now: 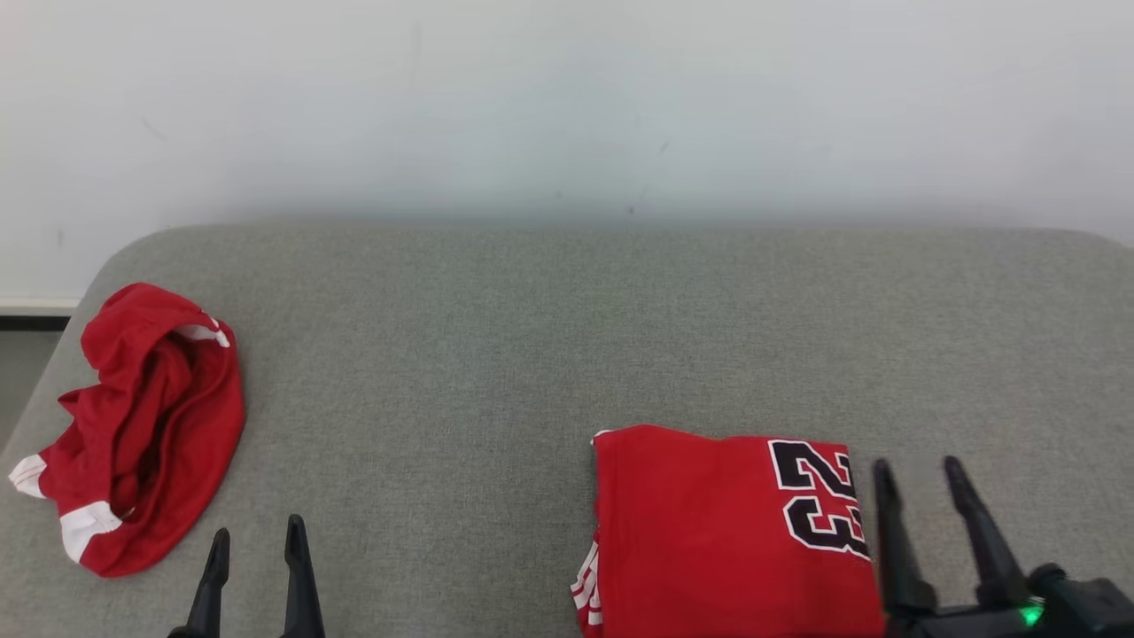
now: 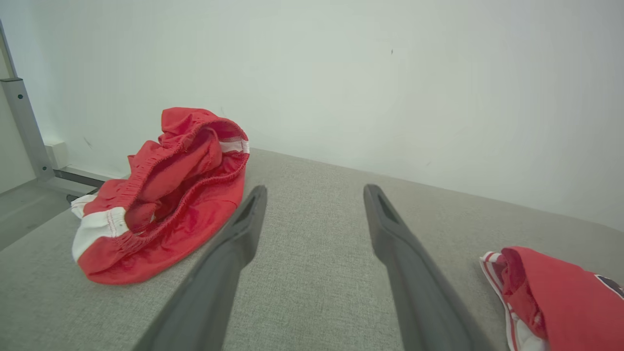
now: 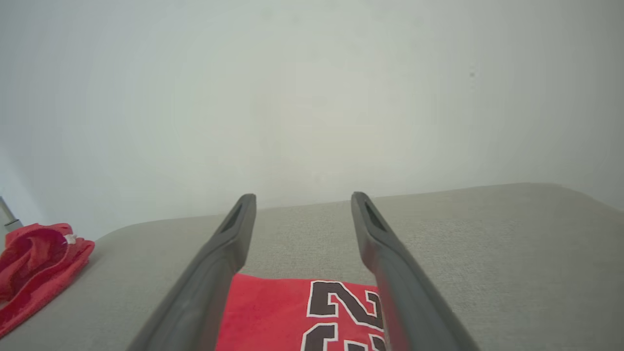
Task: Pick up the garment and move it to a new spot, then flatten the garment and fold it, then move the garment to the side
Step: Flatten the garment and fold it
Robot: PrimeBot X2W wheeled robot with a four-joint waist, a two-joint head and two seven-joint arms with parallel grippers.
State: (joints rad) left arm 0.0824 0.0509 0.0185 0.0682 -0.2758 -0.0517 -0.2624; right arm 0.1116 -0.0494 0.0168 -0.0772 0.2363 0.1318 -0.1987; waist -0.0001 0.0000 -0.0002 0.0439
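Red jersey (image 1: 709, 532), folded, lies on the grey cushion (image 1: 532, 337) just left of my right gripper (image 1: 917, 465), which stands wide open and empty, as does my left gripper (image 1: 257, 529); I judge the jersey light, limp and slippery, best pinched through all layers at a folded edge.

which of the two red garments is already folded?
The red jersey printed 23, lying flat as a neat rectangle beside the right claw. The red shorts with white trim near the left claw sit in a crumpled heap.
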